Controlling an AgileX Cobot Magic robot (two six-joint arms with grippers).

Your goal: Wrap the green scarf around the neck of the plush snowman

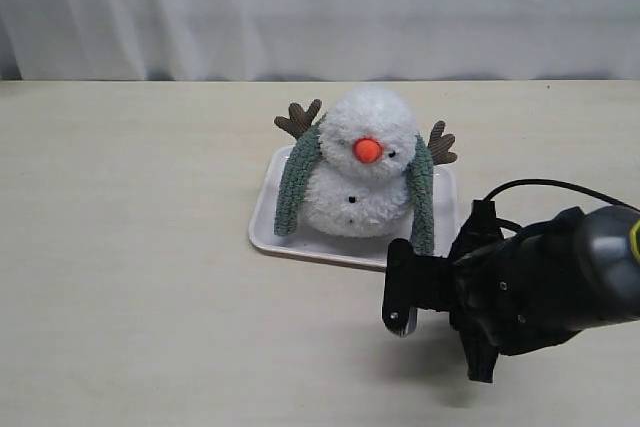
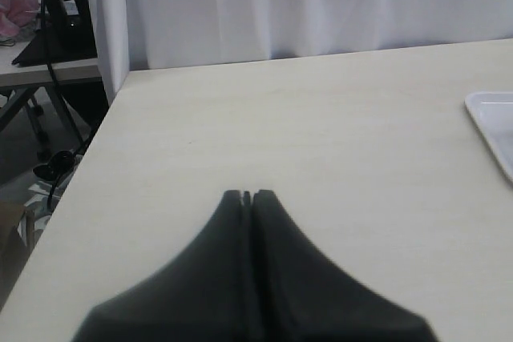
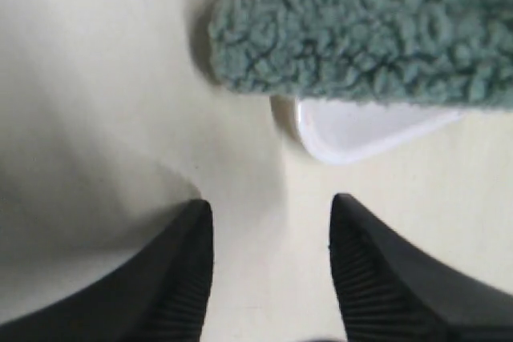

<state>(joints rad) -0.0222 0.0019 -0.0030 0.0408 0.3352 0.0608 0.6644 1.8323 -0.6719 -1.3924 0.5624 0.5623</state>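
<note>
Beige table (image 1: 130, 277) spreads across everything, with a white curtain (image 1: 300, 7) hanging along its far edge. The right arm (image 1: 540, 282), bulky and black with a cable looping over it, reaches in just beside the tray's near corner on its own side. The tray (image 1: 268, 215) is shallow, white and rectangular, and sits near the middle of the table.

On the tray sits the plush snowman (image 1: 350, 202), upright and facing forward, with brown twig arms (image 1: 298, 119) sticking out to either side and an orange nose (image 1: 367, 150) on its head. The green scarf (image 1: 297, 182) is draped behind the snowman's neck, and its two ends hang down the front, one on each side of the body. They are not crossed or tied. The end on the left arm's side stops on the tray. The end on the right arm's side runs down over the tray's front rim, and from the right wrist its rounded tip lies across the tray's corner.

The right gripper (image 3: 268, 214) hovers low over bare table just short of that scarf tip, its ribbed jaws spread apart with nothing between them. The left gripper (image 2: 247, 196) is well apart from the tray, above bare table, its fingers pressed together and holding nothing.
</note>
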